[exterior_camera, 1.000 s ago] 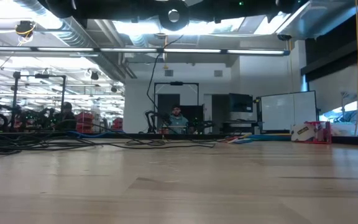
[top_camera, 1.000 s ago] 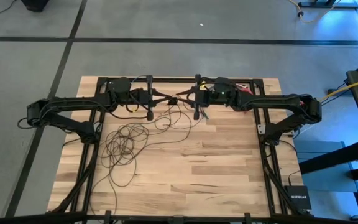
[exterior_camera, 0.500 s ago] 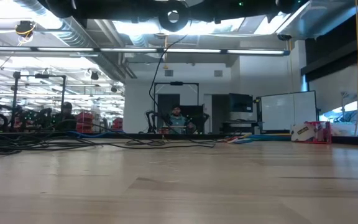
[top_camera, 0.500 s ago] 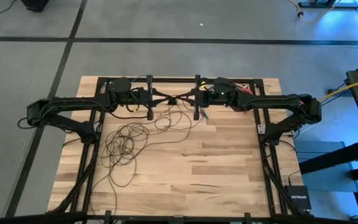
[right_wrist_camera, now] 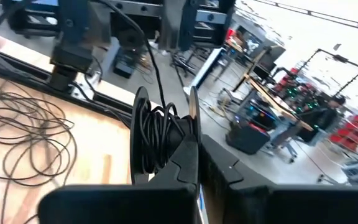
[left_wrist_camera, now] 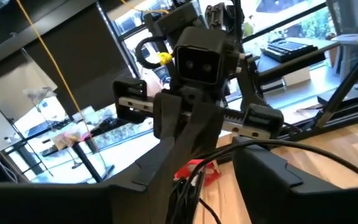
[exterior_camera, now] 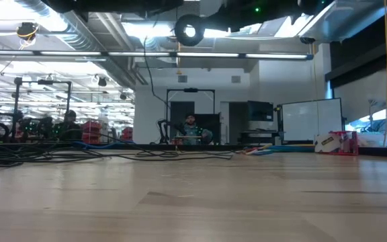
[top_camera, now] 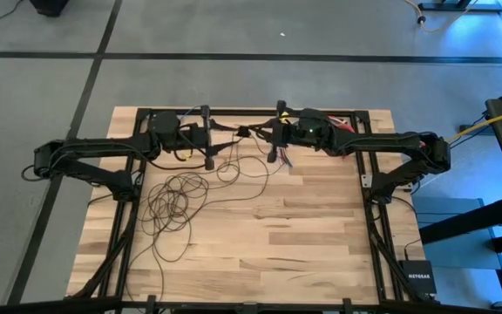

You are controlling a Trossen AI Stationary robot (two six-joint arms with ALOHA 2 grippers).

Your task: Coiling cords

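Note:
The cord is a long thin dark wire. Its many loose loops (top_camera: 177, 202) lie on the wooden table left of centre, and one end is wound on a small black round puck (top_camera: 245, 133). The puck is held high above the table's far middle, and shows in the low view (exterior_camera: 188, 30) and the right wrist view (right_wrist_camera: 160, 134). My right gripper (top_camera: 260, 133) is shut on it. My left gripper (top_camera: 230, 132) stands open just left of the puck; strands of cord (left_wrist_camera: 191, 186) pass between its fingers. My right gripper pinches the puck by one round flange (right_wrist_camera: 192, 127) between its two fingers, level, coming from the table's right. The puck is lifted clear, standing on edge with wire wound round its middle. A slack strand (exterior_camera: 154, 87) hangs from it toward the table.
Red and coloured wires (top_camera: 342, 126) lie by the right arm at the far edge. A small black box (top_camera: 418, 276) sits off the table's near right corner. A yellow cable (top_camera: 495, 122) runs at the far right. Beyond the table, a tape roll (exterior_camera: 326, 142) and a seated person (exterior_camera: 191, 128) show.
My left gripper has let go of the puck. The puck stays in my right gripper, has come slightly lower in the low view and now faces it. The hanging strand has swung to the left there.

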